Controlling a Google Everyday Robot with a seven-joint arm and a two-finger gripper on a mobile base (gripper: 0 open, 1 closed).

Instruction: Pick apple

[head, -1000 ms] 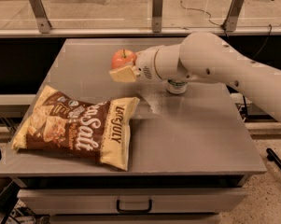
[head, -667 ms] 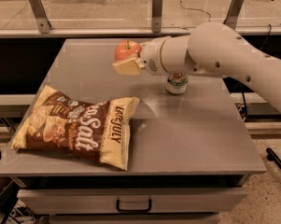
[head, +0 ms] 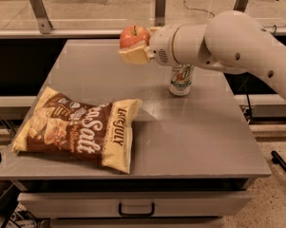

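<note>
The apple [head: 133, 35] is small, round and red-orange with a short dark stem. My gripper [head: 135, 44] is shut on the apple and holds it in the air above the far middle of the grey table [head: 190, 127]. One pale finger [head: 134, 55] shows under the apple; the other is hidden behind it. The white arm reaches in from the right.
A green and white soda can [head: 181, 80] stands upright on the table, just below the arm. A large brown and yellow chip bag [head: 81, 127] lies flat at the front left. A drawer with a handle [head: 136, 209] is under the table front. A metal railing [head: 61, 32] runs behind.
My gripper has risen with the apple in it, moving up and slightly right, well above the table. The can and the chip bag have not moved.
</note>
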